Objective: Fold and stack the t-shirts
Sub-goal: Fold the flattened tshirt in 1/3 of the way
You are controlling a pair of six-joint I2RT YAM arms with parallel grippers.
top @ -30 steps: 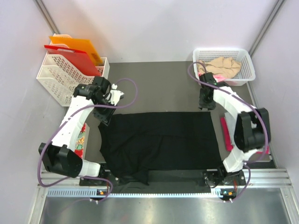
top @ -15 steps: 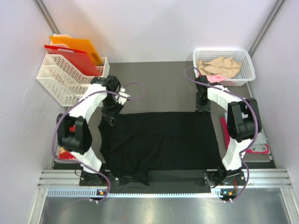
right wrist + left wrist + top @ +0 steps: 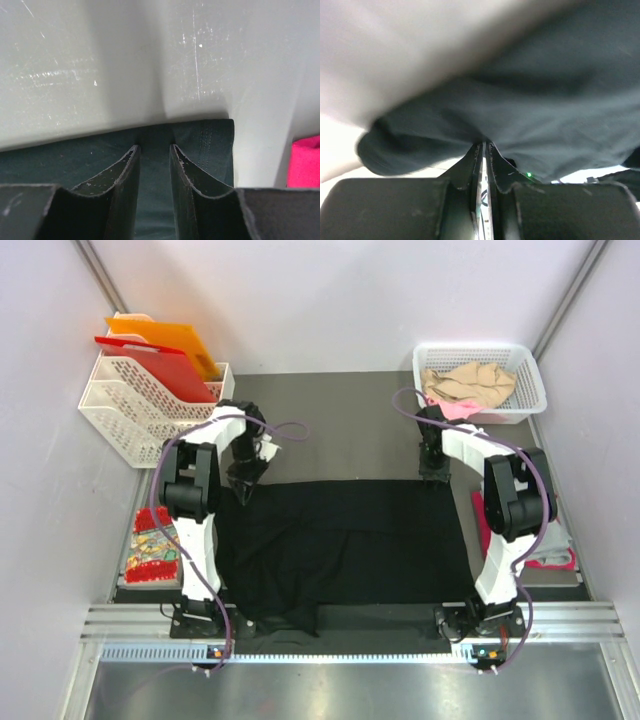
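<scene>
Top view
Black t-shirt (image 3: 345, 540): spread flat over the middle of the grey counter (image 3: 340, 420); its near-left part is rumpled and folded over.
Left jaws: set at the black t-shirt's far-left corner; their opening cannot be told from above.
Right jaws: set at the black t-shirt's far-right corner, tips down at the hem.
White basket (image 3: 528, 370): placed beyond the black t-shirt's far-right corner; a beige t-shirt (image 3: 470, 382) is heaped inside, with a pink t-shirt (image 3: 455, 408) showing at the near wall.
Magenta-pink t-shirt (image 3: 486, 525): laid just beside the black t-shirt's right edge, partly hidden by the right arm.
Grey t-shirt (image 3: 555, 540): seen further right of the black t-shirt.
File rack (image 3: 120, 400): placed beyond the black t-shirt's far-left corner, with a red folder (image 3: 150, 365) and an orange folder (image 3: 165, 337) stood in it.
Patterned card (image 3: 155, 545): laid left of the black t-shirt.

Left wrist view
Left jaws: closed to a thin slit between the fingers (image 3: 462, 170); the black t-shirt (image 3: 545, 100) lies beyond the tips.

Right wrist view
Right jaws: held a narrow gap apart; the fingers (image 3: 125, 175) are set on the black t-shirt (image 3: 210, 145) at its hem, and cloth is seen in the gap. Whether it is gripped cannot be told.
Magenta-pink t-shirt (image 3: 305, 162): glimpsed right of the black t-shirt's corner.
</scene>
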